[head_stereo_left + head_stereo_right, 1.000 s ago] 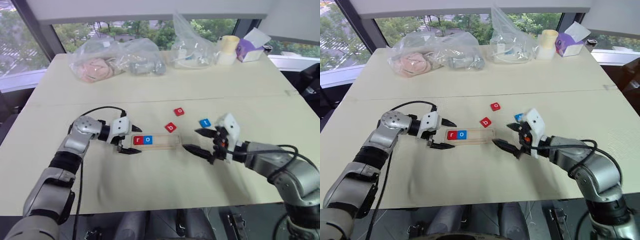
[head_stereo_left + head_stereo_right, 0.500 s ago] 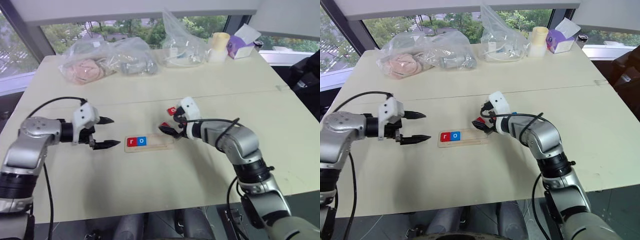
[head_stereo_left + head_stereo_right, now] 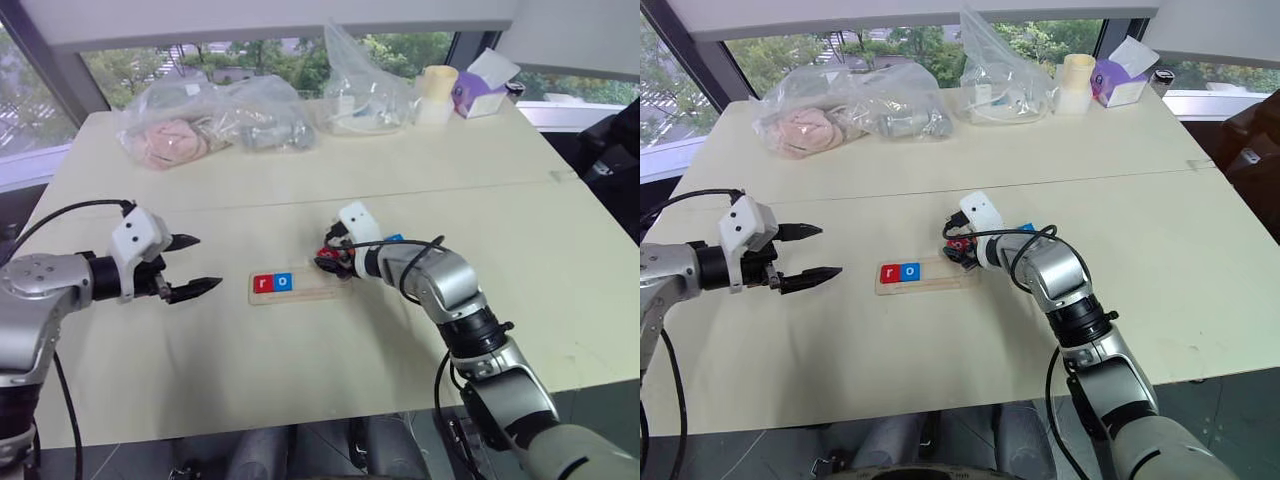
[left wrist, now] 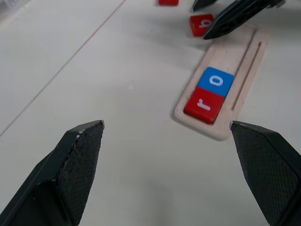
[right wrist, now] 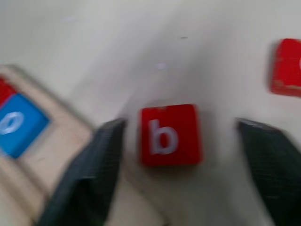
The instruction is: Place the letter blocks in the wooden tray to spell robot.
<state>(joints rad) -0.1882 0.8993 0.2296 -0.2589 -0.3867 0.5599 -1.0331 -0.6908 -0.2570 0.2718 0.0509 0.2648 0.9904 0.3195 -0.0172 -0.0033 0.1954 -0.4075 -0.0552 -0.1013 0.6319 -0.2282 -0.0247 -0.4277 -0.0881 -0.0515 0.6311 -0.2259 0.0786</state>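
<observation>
A pale table point(image 3: 300, 400) holds a wooden tray point(image 3: 325, 290) near its middle. A red r block point(image 3: 263, 284) and blue o block point(image 3: 283, 283) already sit at the tray's left end; three slots are bare. The right claw point(image 5: 178, 141), fingers apart, straddles the red b block point(image 5: 168, 134) on the table just beyond the tray, not yet gripping. Another red block point(image 5: 287, 66) lies farther back. The left claw point(image 3: 190, 266) hangs wide open, empty, nearer the left edge.

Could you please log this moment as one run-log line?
tray: r, o placed | right gripper: open around b tile | left gripper: open, clear
</observation>
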